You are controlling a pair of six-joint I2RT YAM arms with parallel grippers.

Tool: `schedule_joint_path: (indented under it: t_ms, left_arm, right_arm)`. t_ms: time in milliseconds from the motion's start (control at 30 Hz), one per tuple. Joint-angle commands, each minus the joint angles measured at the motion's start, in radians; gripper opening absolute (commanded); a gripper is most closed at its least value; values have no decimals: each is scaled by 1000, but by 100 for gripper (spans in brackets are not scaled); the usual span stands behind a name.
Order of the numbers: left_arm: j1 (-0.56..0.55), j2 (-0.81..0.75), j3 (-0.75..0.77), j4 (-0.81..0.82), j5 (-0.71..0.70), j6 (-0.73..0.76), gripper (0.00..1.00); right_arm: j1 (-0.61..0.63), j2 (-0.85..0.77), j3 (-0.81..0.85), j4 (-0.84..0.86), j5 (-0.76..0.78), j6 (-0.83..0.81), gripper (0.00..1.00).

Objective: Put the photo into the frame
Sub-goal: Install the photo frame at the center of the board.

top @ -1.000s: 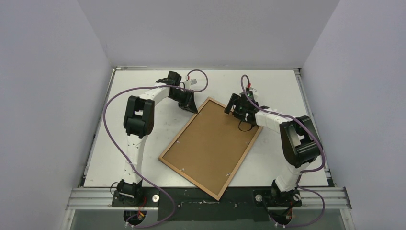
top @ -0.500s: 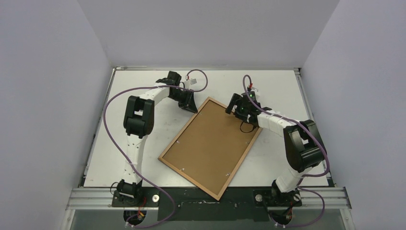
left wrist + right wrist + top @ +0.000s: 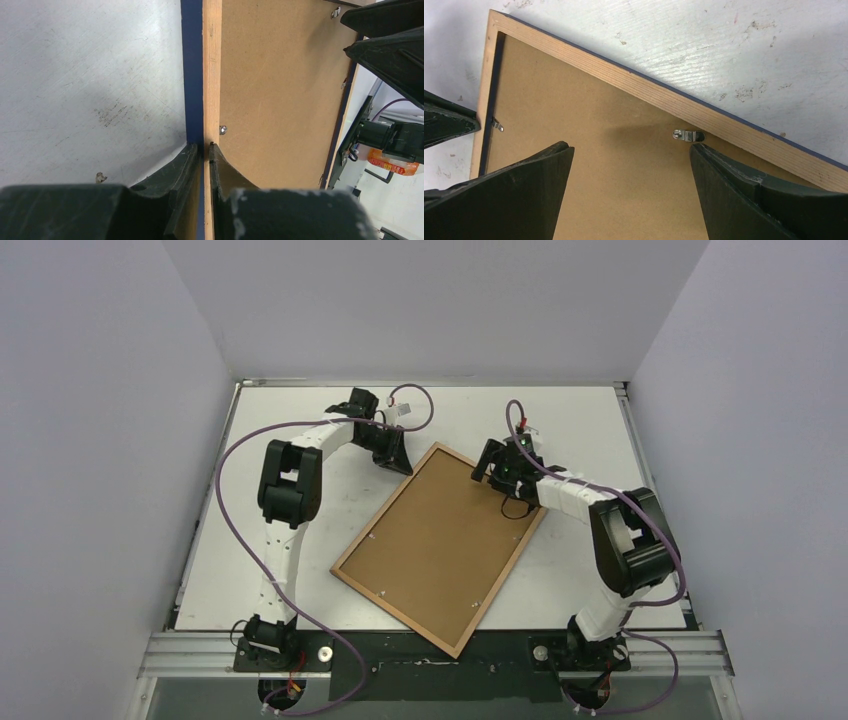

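Note:
The frame [image 3: 393, 612] lies slantwise on the table with its back up. Its wood rail [image 3: 212, 75] has a dark blue outer edge, and the brown backing board [image 3: 440, 545] fills it. My left gripper [image 3: 403, 462] is at the frame's upper left side near the far corner. There it is shut [image 3: 206, 146] on the rail, one finger outside and one on the board side. My right gripper [image 3: 492, 468] hovers open [image 3: 630, 146] over the board by the far right rail [image 3: 664, 97]. Its right fingertip sits beside a metal clip [image 3: 689, 135]. The photo is hidden.
Another small metal clip [image 3: 497, 125] sits at the board's left edge, and a screw [image 3: 223, 130] lies just ahead of the left fingers. White table [image 3: 300, 570] surrounds the frame. Grey walls enclose the table on three sides, and purple cables loop from both arms.
The left fingers have closed a little tighter on the frame rail. The right gripper has shifted slightly toward the far right rail, still open. The frame has not moved.

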Motion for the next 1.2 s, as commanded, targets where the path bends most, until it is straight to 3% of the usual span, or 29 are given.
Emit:
schedule_joint_path:
  t_ms: [0, 567, 1167]
  left_arm:
    - [-6, -6, -13, 48, -12, 9, 9]
    - [-6, -11, -29, 46, -17, 23, 5]
    - [-3, -16, -36, 39, -20, 27, 4]
  right_arm:
    - [-13, 16, 6, 65, 7, 4, 90]
    - [-24, 43, -5, 97, -17, 18, 90]
    - [-26, -61, -80, 66, -8, 21, 90]
